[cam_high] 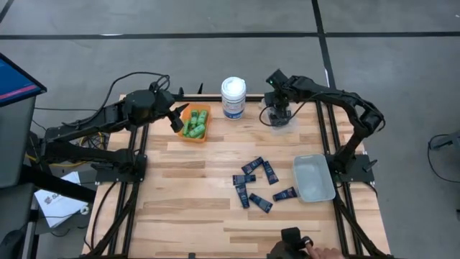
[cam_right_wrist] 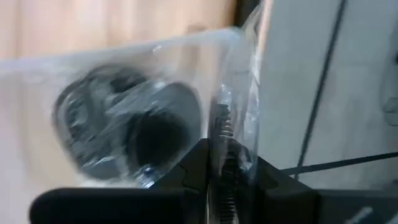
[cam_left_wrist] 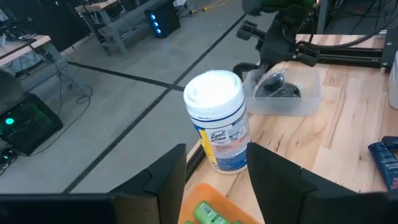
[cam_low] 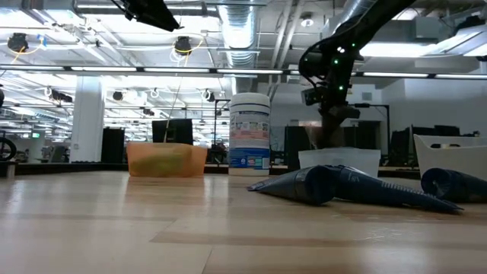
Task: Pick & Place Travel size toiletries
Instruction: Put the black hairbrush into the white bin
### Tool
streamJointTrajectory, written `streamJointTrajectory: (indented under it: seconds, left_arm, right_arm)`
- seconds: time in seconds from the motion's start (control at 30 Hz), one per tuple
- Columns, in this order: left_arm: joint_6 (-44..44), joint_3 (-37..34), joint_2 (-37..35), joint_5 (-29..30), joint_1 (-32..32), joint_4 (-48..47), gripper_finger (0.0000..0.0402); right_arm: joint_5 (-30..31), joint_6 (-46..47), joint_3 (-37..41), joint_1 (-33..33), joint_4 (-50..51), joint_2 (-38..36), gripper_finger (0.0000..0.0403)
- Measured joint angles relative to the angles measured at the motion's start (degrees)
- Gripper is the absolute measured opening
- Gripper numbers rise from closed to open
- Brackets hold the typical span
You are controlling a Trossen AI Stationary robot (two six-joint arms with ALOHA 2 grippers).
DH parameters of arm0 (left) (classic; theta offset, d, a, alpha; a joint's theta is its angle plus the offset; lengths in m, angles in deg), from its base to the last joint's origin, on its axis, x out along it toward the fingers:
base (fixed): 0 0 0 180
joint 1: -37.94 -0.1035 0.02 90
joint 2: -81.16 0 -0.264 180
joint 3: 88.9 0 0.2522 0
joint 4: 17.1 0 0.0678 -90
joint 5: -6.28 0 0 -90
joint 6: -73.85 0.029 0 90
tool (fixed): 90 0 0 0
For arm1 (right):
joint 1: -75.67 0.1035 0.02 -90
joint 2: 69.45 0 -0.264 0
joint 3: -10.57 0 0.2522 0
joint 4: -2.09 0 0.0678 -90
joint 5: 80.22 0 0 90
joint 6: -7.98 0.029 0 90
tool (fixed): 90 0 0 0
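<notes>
My right gripper [cam_high: 279, 115] is at the table's far right, over a small clear bin [cam_left_wrist: 309, 99] that holds black discs in clear packets [cam_right_wrist: 118, 134]. It is shut on one such packet [cam_right_wrist: 227, 118]. My left gripper [cam_high: 176, 119] is open and empty above the orange bin [cam_high: 194, 124], which holds bright green little bottles [cam_left_wrist: 208, 214]. Several dark navy tubes [cam_high: 255, 183] lie loose on the middle of the table. My right gripper pinches a clear packet with a black disc between its two fingers [cam_right_wrist: 199, 168]. It grips the packet's upper part [cam_right_wrist: 225, 146] and comes from above, pointing down. The packet stands edge-on in the hold, over the other packets in the small clear bin. I cannot tell whether it hangs clear of them.
A large white canister with a blue label [cam_high: 233, 97] stands at the far edge between the orange bin and the small clear bin. A larger clear bin [cam_high: 314, 178] sits at the right. A person's hand [cam_high: 320, 252] shows at the near edge.
</notes>
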Motion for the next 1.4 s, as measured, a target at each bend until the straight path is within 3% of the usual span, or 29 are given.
streamJointTrajectory:
  seconds: [0.33,0.67,0.87,1.0,1.23,1.4]
  left_arm:
    - [0.0,0.0,0.0,0.0,0.0,0.0,0.0163]
    - [0.0,0.0,0.0,0.0,0.0,0.0,0.0163]
    - [0.0,0.0,0.0,0.0,0.0,-0.1,0.0163]
    - [0.0,0.0,0.0,0.0,0.0,-0.1,0.0163]
    - [0.0,0.0,0.0,0.0,0.0,-0.1,0.0163]
    - [0.0,0.0,0.0,0.0,0.0,-0.1,0.0163]
  right_arm:
    - [0.8,-1.7,2.9,1.3,0.5,1.0,0.0039]
    - [1.2,-1.3,2.8,3.7,3.0,0.9,0.0138]
    - [1.2,1.9,2.8,4.4,10.3,0.7,0.0205]
    - [0.8,6.4,2.8,4.3,15.3,-0.3,0.0228]
    - [-5.8,9.2,2.8,4.3,18.3,-6.5,0.0207]
    - [-11.5,13.3,2.8,3.2,16.4,-11.5,0.0141]
